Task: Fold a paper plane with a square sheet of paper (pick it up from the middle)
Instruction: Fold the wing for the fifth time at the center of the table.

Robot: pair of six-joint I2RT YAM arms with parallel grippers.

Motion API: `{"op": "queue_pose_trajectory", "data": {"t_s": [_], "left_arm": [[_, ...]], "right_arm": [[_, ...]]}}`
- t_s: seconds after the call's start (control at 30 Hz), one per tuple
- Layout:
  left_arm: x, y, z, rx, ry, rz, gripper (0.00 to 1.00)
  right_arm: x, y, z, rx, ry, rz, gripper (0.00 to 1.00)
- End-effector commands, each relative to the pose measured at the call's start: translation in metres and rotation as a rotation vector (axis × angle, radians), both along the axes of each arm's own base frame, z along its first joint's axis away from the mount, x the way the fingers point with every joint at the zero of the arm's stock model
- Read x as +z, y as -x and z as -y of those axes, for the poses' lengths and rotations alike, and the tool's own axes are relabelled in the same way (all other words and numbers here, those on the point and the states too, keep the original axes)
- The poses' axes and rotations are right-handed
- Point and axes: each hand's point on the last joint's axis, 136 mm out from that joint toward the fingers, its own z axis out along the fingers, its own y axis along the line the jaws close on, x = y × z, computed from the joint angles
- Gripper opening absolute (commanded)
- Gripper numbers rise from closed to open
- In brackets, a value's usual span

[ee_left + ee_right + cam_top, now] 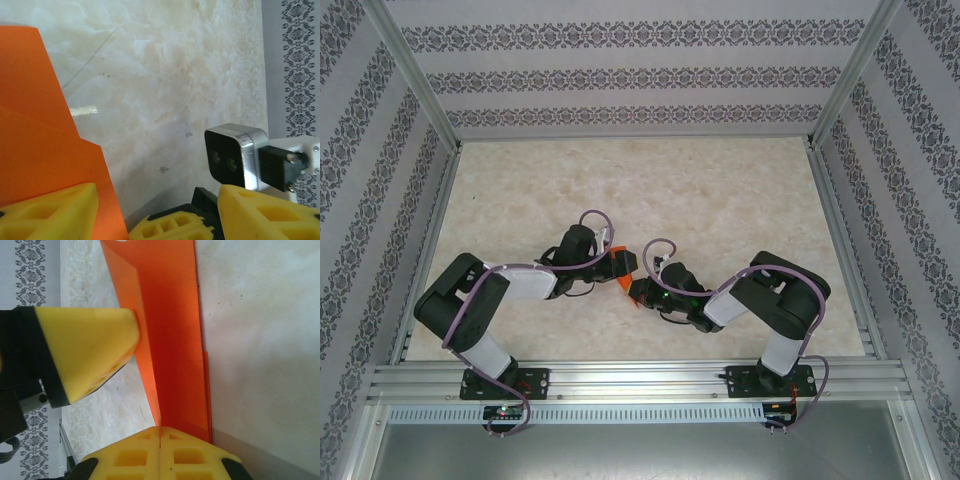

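1. Marbled surface (720, 200); folded orange sheet (623, 268) sits mid-frame, between both arms.
2. Right jaws pinch its edge; left jaws stand apart around it.
3. Best: hold pinch steady, close left squarely on crease.

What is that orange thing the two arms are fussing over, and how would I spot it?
Find the pale marbled table and look midway across, toward its near edge. There the right gripper is shut on the orange paper, folded into layers. It is the only orange thing there.
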Motion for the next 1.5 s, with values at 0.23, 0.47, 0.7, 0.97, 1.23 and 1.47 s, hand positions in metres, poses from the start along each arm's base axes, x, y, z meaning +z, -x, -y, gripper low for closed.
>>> {"op": "queue_pose_trajectory", "data": {"t_s": [0.23, 0.47, 0.7, 0.97, 1.23, 1.47], "left_arm": [[0.001, -0.016, 0.005, 0.016, 0.011, 0.043, 0.65], [-0.007, -0.015, 0.003, 0.019, -0.012, 0.030, 0.65], [-0.009, -0.017, 0.005, 0.014, -0.013, 0.025, 0.65], [-0.010, -0.018, 0.007, 0.006, -0.014, 0.020, 0.65], [-0.010, -0.019, 0.008, 0.000, -0.018, 0.017, 0.65], [-0.012, -0.018, 0.008, -0.007, -0.022, 0.015, 0.65]], "right_arm": [[0.002, -0.007, 0.003, -0.028, 0.007, -0.009, 0.17], [-0.001, 0.000, 0.014, -0.004, 0.137, 0.000, 0.28], [-0.005, 0.008, 0.018, 0.088, 0.321, 0.031, 0.33], [-0.011, 0.009, 0.021, 0.147, 0.434, 0.043, 0.36], [-0.015, 0.011, 0.024, 0.166, 0.499, 0.042, 0.29], [-0.017, 0.011, 0.024, 0.156, 0.479, 0.027, 0.19]]}}
